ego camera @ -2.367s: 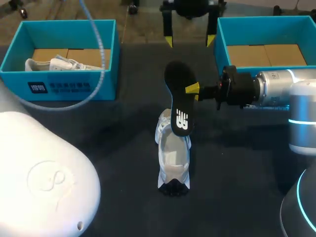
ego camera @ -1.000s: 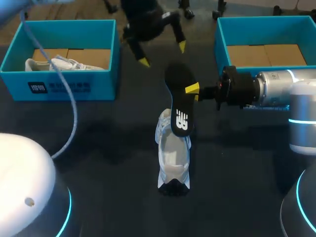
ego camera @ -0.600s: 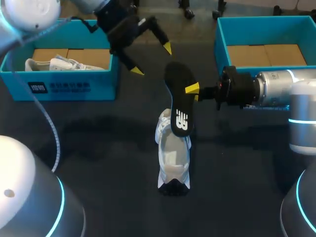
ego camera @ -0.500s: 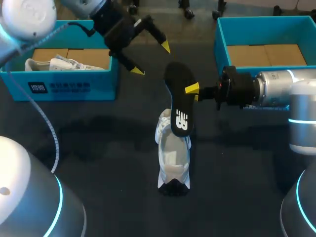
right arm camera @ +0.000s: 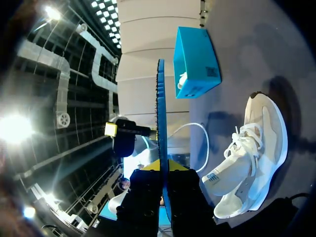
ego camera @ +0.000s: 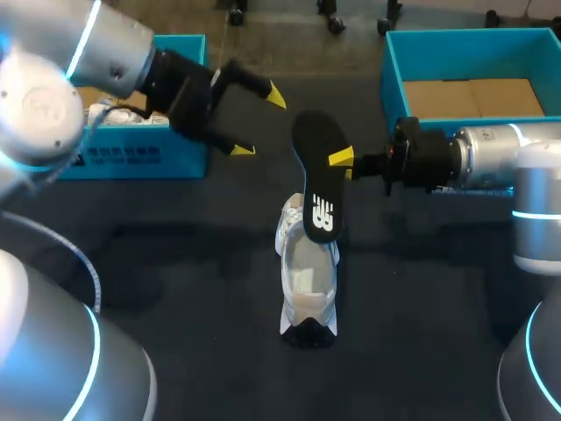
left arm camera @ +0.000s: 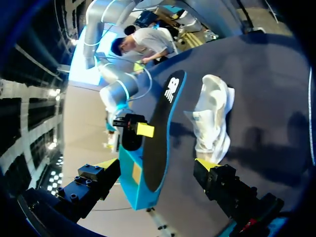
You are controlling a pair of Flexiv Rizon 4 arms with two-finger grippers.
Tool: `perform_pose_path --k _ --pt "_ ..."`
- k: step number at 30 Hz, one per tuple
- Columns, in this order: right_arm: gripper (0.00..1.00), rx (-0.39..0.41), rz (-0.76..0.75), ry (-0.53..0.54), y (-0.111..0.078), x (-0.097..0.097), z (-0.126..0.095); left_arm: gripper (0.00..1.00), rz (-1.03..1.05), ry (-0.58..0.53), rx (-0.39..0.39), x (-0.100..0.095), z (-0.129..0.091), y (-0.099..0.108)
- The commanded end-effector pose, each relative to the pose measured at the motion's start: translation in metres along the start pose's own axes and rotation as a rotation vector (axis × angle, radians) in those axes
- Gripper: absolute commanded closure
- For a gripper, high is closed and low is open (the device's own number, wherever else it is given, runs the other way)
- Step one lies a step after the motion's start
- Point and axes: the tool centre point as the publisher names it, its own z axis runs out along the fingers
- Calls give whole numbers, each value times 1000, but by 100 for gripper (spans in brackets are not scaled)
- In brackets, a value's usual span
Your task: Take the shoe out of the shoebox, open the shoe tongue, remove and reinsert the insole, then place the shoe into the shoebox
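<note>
Between two shoeboxes (ego camera: 473,37) (both blue), insole (ego camera: 319,189) held flat near shoe (ego camera: 307,281).

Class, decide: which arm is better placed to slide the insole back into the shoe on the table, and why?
Right. The right gripper is shut on the insole, held flat with its logo end over the shoe. The left gripper is open, off to the side, touching nothing.

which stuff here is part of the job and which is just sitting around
In the job:
- insole, clamped in the right gripper
- shoe, on the table
- left gripper, open, near the insole
- right box, empty, probably the shoebox

Lying about:
- left box, with a second shoe in it
</note>
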Motion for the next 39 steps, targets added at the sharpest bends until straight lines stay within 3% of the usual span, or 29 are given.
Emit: perform_pose_path --k 1,5,7,15,23,29,34,39 --pt "100 0 0 -1 0 0 1 0 15 -347 18 7 7 -1" --pt "100 0 0 -1 0 0 1 0 19 -420 9 16 29 4" --pt "100 0 0 -1 0 0 1 0 11 -467 40 17 34 5" --pt "100 0 0 -1 0 0 1 0 34 -466 43 14 31 6" --pt "100 0 0 -1 0 0 1 0 83 -481 9 13 59 -1" --pt "100 0 0 -1 0 0 1 29 127 -521 -30 10 74 0" --pt "100 0 0 -1 0 0 1 29 137 -526 -46 6 83 1" --pt "100 0 0 -1 0 0 1 40 144 -531 -61 4 87 1"
